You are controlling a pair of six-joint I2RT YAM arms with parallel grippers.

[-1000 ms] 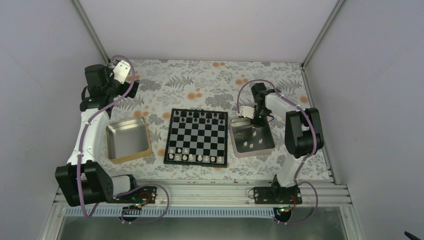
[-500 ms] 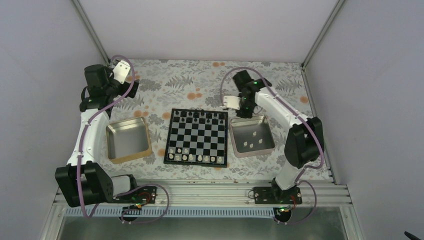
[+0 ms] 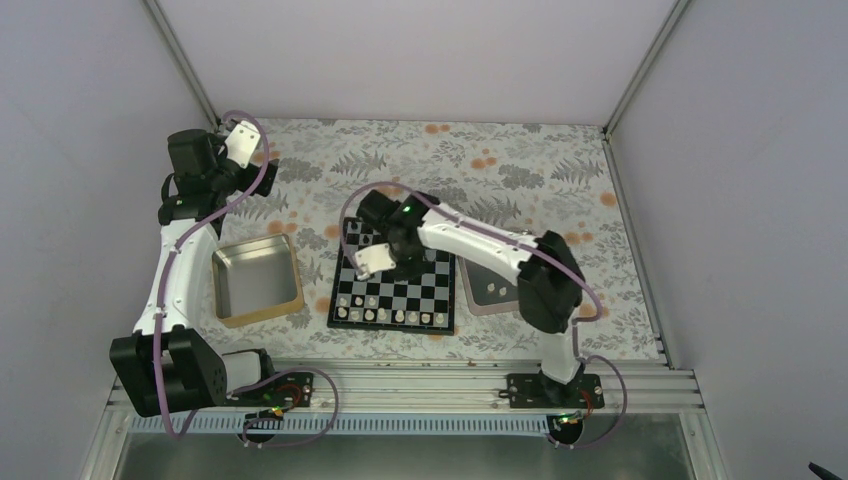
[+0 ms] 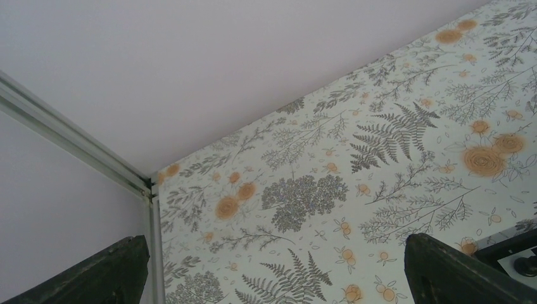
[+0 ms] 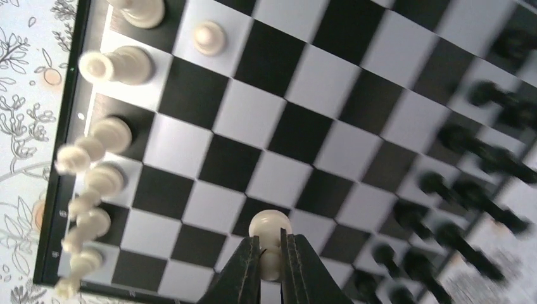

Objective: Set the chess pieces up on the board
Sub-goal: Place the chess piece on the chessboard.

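right gripper pinches white pawn over board (unseen from top view) | left gripper spread

- The board under the right gripper is chequered black and silvery white, with a black rim.
- The pawn between its dark fingers is cream.
- Left of the gripper stand cream pieces; right of it, black pieces.
- The tablecloth is pale with grey ferns and orange flowers.

Plain lilac walls enclose a floral-patterned tabletop
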